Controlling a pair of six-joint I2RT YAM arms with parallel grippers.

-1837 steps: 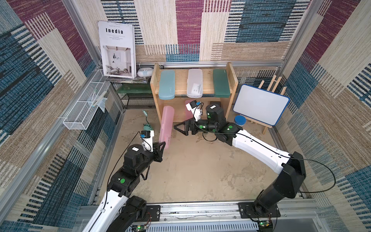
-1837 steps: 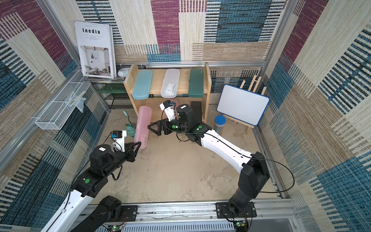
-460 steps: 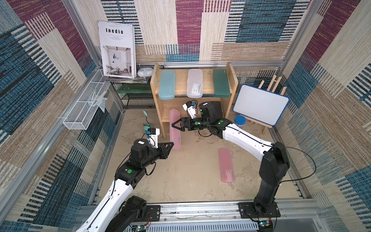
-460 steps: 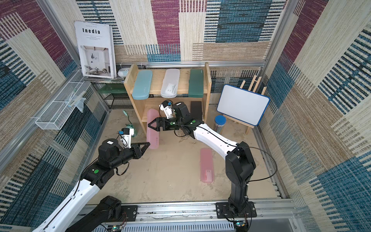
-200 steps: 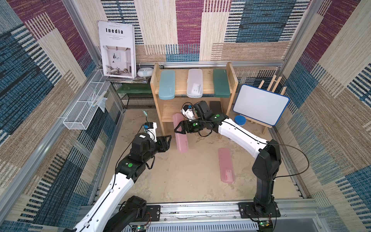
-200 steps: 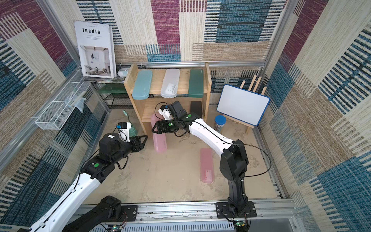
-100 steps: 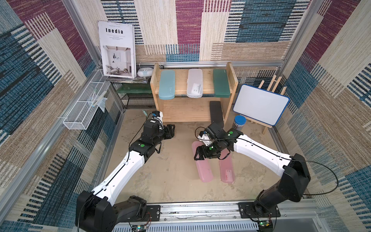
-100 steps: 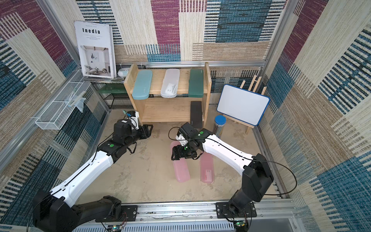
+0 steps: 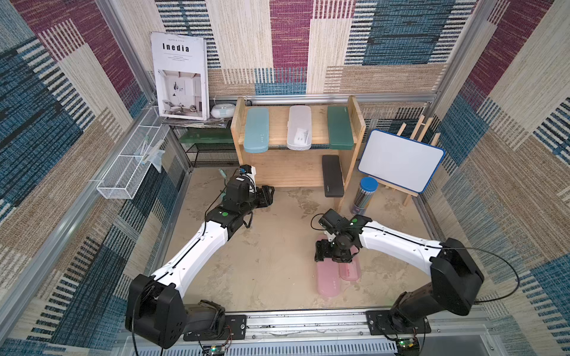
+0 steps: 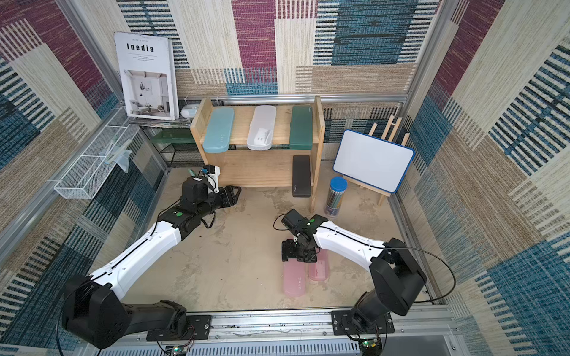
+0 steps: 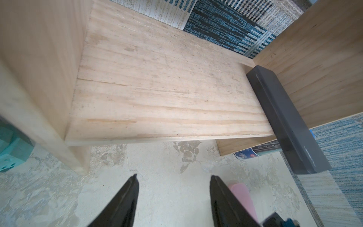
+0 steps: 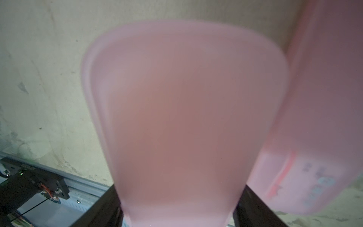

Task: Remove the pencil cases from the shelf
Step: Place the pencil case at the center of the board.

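Carried to lower centre, long pink plastic case (image 9: 329,282) is landing, our right claw (image 9: 332,259) clamping it, left claw (image 11: 173,177) apart; releasing next.

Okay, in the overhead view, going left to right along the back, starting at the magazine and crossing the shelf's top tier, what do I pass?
Inedia magazine → small white round object → light teal pencil case → translucent white pencil case → dark green pencil case → whiteboard.

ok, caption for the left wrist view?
Open left gripper faces the lower tier of the shelf, bare but for the black pencil case overhanging its front edge.
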